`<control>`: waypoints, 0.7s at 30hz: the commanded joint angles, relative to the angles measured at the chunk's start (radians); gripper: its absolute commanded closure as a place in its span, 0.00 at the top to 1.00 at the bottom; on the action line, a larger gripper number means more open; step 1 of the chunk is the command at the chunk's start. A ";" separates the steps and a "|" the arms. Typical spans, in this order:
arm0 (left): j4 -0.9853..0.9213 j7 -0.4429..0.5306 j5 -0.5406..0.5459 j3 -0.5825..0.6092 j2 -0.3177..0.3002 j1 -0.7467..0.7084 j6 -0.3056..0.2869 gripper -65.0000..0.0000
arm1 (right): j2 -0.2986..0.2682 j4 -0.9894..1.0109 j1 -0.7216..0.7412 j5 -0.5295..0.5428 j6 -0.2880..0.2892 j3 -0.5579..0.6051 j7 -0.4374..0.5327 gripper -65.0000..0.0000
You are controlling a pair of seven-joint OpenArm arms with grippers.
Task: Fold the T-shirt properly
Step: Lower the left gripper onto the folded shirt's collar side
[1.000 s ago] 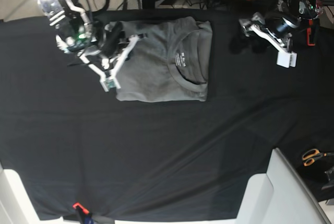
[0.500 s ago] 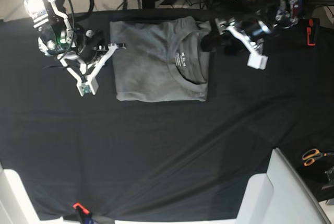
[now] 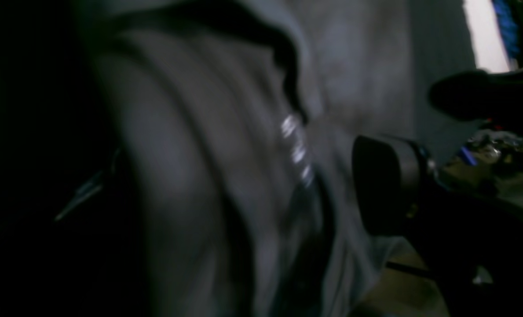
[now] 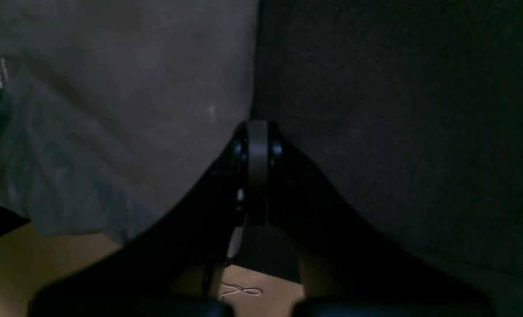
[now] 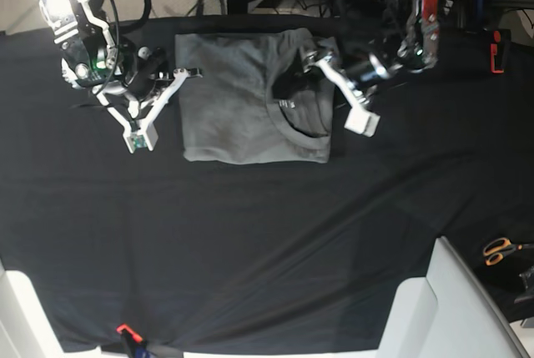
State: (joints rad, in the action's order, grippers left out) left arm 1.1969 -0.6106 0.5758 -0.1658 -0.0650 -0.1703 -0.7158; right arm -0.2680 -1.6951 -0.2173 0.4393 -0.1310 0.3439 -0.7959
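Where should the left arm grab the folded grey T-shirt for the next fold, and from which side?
Probably the collar-side edge of the T-shirt. The shirt lies flat, already folded to a rectangle, with the neck opening toward the left gripper, which hovers open over the collar. Coming in from that side, low along the black cloth, should let one jaw slip under the stacked layers.
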 commanded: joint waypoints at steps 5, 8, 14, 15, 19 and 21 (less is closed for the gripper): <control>-0.064 -0.071 -0.053 0.004 0.009 0.005 0.018 0.80 | -0.007 -0.015 -0.006 0.003 0.004 -0.007 0.014 0.01; -0.068 -0.070 -0.055 0.004 0.008 0.021 0.018 0.37 | -0.007 -0.015 -0.008 0.003 0.004 -0.007 0.014 0.01; -0.056 -0.082 -0.058 0.013 0.006 0.028 0.018 0.00 | -0.007 -0.013 -0.004 0.003 0.004 -0.007 0.014 0.01; -0.045 -0.108 -0.058 0.013 -0.005 0.028 0.018 0.00 | -0.007 -0.013 -0.004 0.003 0.004 -0.007 0.014 0.01; 0.064 -0.276 -0.052 0.013 -0.055 0.039 0.018 0.00 | -0.007 -0.010 -0.003 0.003 0.004 -0.027 0.014 0.01; 0.119 -0.331 -0.060 0.015 -0.089 0.042 0.018 0.00 | 0.000 0.008 -0.003 0.003 0.004 -0.062 0.014 0.01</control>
State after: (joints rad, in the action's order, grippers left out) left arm 1.3025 -0.9375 0.5217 -0.1467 -0.1440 -0.1337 -0.7029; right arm -0.2600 -1.6749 -0.2276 0.4423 -0.1238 0.2871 -0.7925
